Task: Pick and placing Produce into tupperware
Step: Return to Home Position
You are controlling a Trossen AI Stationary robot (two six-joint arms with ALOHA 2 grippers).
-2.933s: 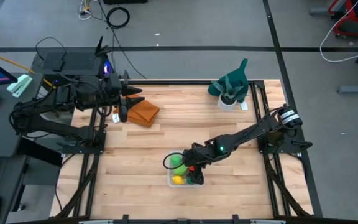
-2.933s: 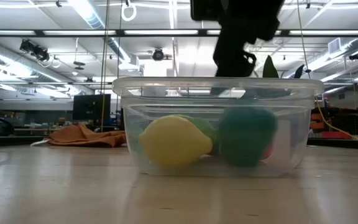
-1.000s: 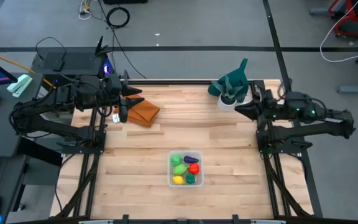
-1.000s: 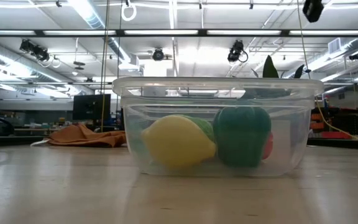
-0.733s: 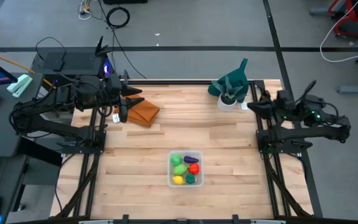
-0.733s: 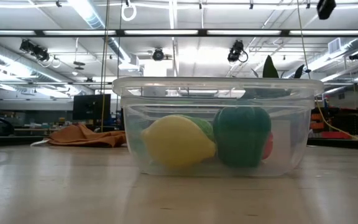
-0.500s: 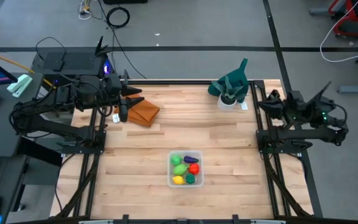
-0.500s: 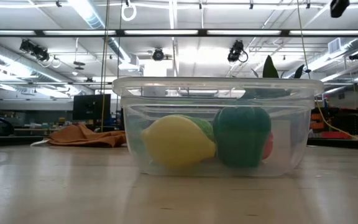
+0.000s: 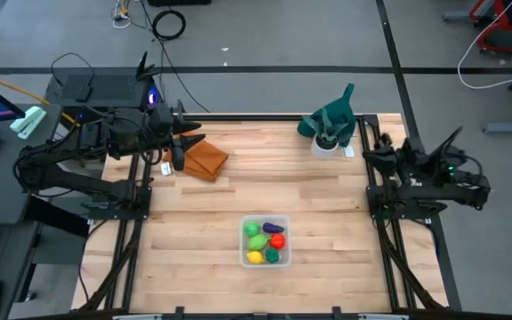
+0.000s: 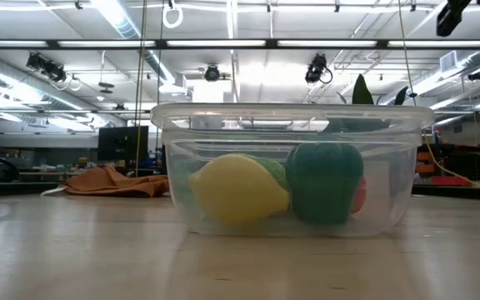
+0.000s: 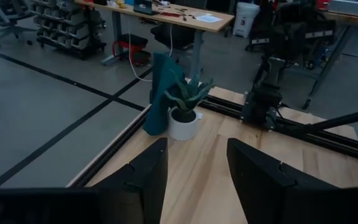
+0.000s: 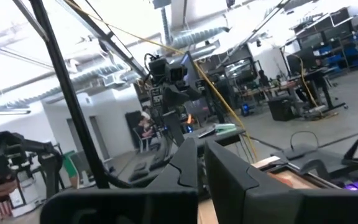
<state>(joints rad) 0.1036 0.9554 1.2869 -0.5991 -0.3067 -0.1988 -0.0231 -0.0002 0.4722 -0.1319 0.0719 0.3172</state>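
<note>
Tupperware: You'll find the tupperware (image 9: 265, 219) low in the centre of the high view, on the table (image 9: 327, 213), well apart from both arms. It fills the middle of the low view (image 10: 290, 112).
Produce: All six pieces lie inside it. Seen from above, the purple piece (image 9: 272, 228) and the two light green pieces (image 9: 253, 230) lie toward the top. The red piece (image 9: 278, 240) is at mid right, the yellow piece (image 9: 254, 257) at lower left and the dark green piece (image 9: 273, 256) at lower right.
Left gripper: Your left gripper (image 9: 190, 136) hangs at the table's upper left edge, beside the orange-brown cloth (image 9: 204, 160). Its wrist view shows the fingers (image 11: 148, 177) partly open, with nothing between them.
Right gripper: Your right gripper (image 9: 370, 153) sits at the table's right edge, just to the right of the dark green cloth (image 9: 330, 120) and the white cup (image 9: 325, 147). Its fingers (image 12: 229, 171) are drawn almost together and hold nothing.
</note>
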